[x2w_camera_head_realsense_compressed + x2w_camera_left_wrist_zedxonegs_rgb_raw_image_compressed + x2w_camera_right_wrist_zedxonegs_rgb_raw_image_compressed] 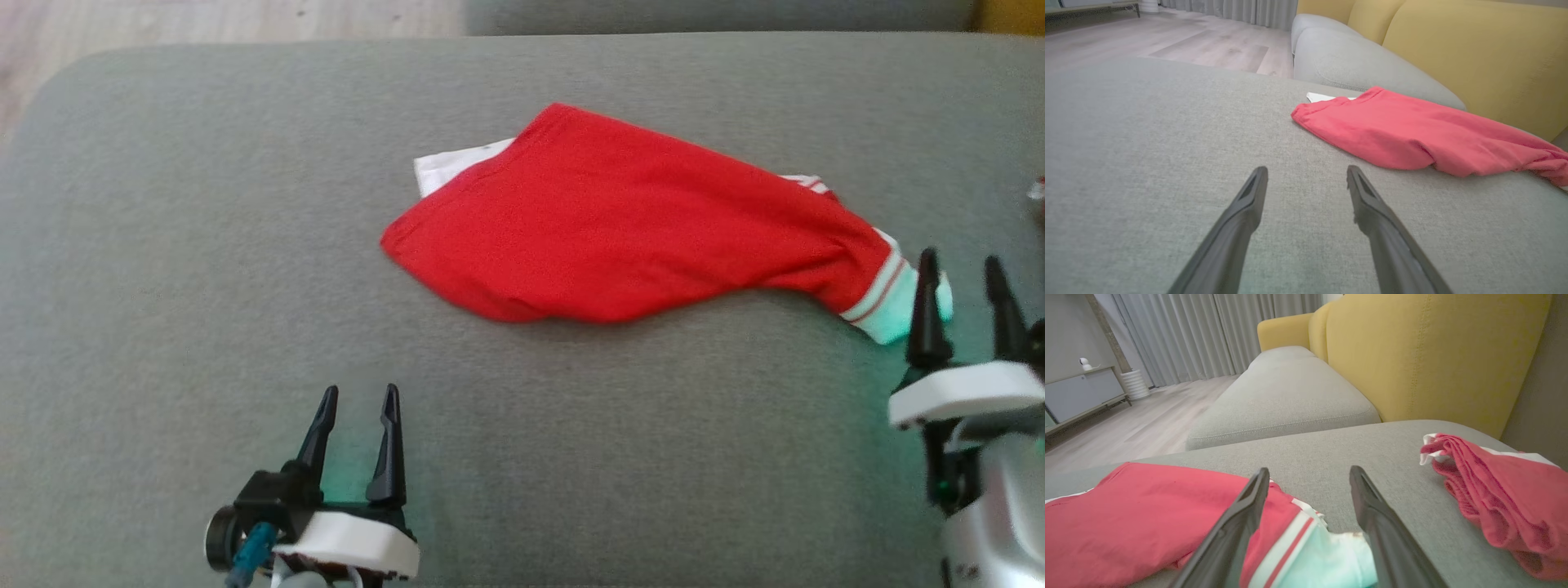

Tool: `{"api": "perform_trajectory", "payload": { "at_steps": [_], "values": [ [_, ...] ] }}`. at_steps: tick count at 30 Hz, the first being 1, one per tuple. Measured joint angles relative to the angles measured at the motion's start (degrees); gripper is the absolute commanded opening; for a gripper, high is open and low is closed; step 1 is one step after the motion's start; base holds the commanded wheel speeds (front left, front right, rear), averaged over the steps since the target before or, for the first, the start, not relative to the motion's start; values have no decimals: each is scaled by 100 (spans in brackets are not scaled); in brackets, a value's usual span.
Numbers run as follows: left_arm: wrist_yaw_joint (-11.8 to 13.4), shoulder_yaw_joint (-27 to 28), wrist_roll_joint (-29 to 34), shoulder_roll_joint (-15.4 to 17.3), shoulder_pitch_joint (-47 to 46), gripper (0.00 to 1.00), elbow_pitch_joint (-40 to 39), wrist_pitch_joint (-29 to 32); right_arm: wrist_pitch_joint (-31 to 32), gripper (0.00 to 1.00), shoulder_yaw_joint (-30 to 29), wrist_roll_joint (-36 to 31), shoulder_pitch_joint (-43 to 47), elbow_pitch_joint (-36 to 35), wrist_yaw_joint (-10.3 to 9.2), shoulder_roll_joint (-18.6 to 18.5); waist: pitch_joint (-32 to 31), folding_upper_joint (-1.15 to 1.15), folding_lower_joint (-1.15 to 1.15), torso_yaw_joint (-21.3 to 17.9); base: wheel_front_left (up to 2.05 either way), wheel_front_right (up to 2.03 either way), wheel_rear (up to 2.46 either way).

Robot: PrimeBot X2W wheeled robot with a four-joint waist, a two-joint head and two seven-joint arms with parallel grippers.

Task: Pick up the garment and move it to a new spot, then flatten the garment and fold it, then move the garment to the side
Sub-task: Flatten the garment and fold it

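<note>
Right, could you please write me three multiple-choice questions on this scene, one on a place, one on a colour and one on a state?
1. Where does the red garment lie? A) on the wooden floor B) on the grey cushion C) on the yellow backrest
2. What colour is the cuff beside the right claw? A) black B) pale with red stripes C) plain blue
3. How is the left claw? A) shut on the garment B) open over bare cushion C) shut on nothing
Answers: 1 B, grey fabric shows all round it; 2 B, the right wrist view shows the stripes; 3 B, its fingers stand apart, nothing between them.
</note>
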Motion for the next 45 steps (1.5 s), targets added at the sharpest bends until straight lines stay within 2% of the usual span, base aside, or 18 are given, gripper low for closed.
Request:
{"api": "perform_trajectory", "payload": {
  "at_steps": [7, 13, 17, 21, 29, 38, 39, 40, 41, 45],
  "values": [
    [-2, -2, 29, -1, -4, 100, 29, 0, 0, 100, 35, -125, 328, -202, 0, 356, -38, 0, 0, -334, 0, 0, 0],
    [0, -4, -85, -1, -81, 100, 66, 0, 0, 100, 110, -170, 367, -278, 0, 499, 36, 0, 0, -386, 0, 0, 0],
    [-9, 55, -98, -4, -553, 100, 158, 0, 0, 100, 237, -157, 364, -349, 0, 515, 177, 0, 0, -389, 0, 0, 0],
    [-223, 291, -45, -21, -1491, 100, 762, 0, 0, 100, 432, -110, 280, -405, 0, 534, 411, 0, 0, -448, 0, 0, 0],
    [-514, 757, 93, -38, -2478, 100, 2097, 0, 0, 100, 654, -11, 48, -502, 0, 559, 781, 0, 1, -718, 0, 0, 0],
    [-452, 1051, 394, -25, -2906, 100, 2731, -9, 0, 100, 664, 23, -88, -572, 0, 560, 1098, 0, 0, -974, 0, 0, 0],
    [-453, 1040, 479, -25, -2936, 37, 2792, -34, 0, 100, 651, 24, -88, -576, 0, 560, 1119, 0, 0, -1000, 0, 0, 0],
    [-453, 1040, 479, -25, -2936, 3, 2792, -34, 0, 100, 651, 24, -88, -576, 0, 560, 1119, 0, 0, -1000, 0, 0, 0],
    [-456, 1016, 526, -25, -2939, 0, 2804, -45, 0, 100, 641, 33, -88, -577, 0, 560, 1111, 0, 0, -1000, 0, 0, 0],
    [-534, 977, 751, -23, -2899, 0, 2405, -3, 0, 100, 577, 41, -88, -590, 0, 565, 1028, 0, 1, -962, 0, 0, 0]
  ]
}}
